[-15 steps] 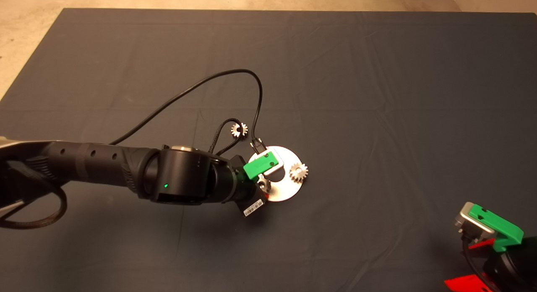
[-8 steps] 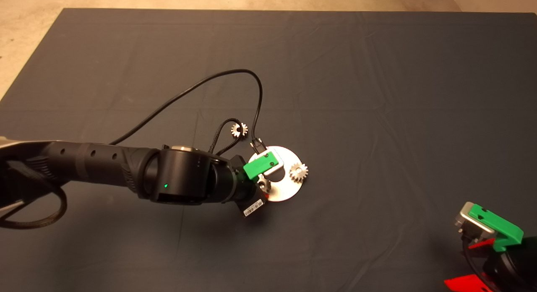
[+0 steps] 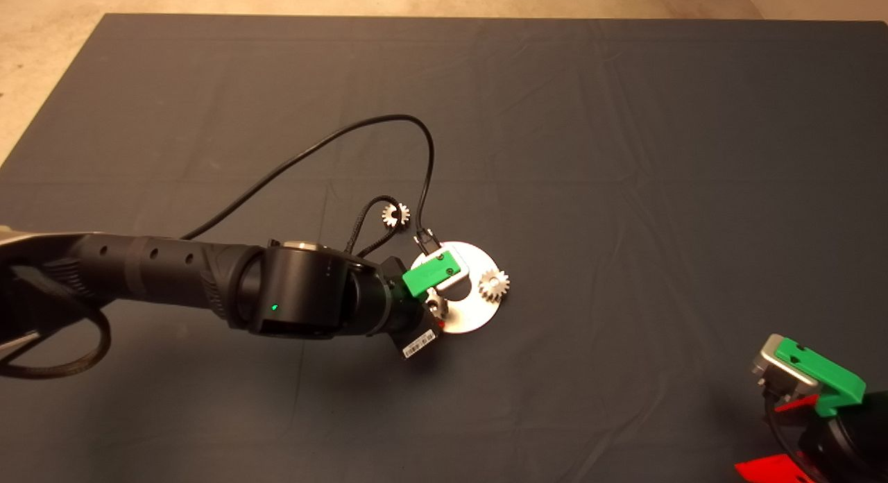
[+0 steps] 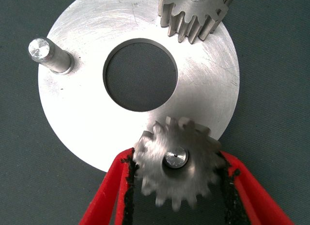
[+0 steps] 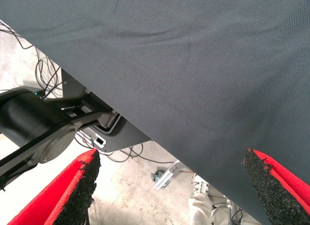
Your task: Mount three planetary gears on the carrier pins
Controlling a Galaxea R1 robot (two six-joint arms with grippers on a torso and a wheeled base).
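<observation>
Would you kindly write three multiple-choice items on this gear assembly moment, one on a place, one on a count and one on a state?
1. Where does the loose gear lie?
A. On the mat beyond the disc
B. In the disc's centre hole
C. Between the right gripper's fingers

2. How many carrier pins stand bare, with no gear on them?
A. None
B. One
C. Three

3. How does the left gripper stand?
A. Parked at the mat's edge
B. Fingers at both sides of a gear on a pin
C. Lifted clear of the disc

Answers:
1 A: the head view shows it on the dark mat, apart from the disc.
2 B: the left wrist view shows one bare pin; the far gear and the near gear each sit on a pin.
3 B: its red fingers flank the near gear. The right gripper waits at the lower right, open.
</observation>
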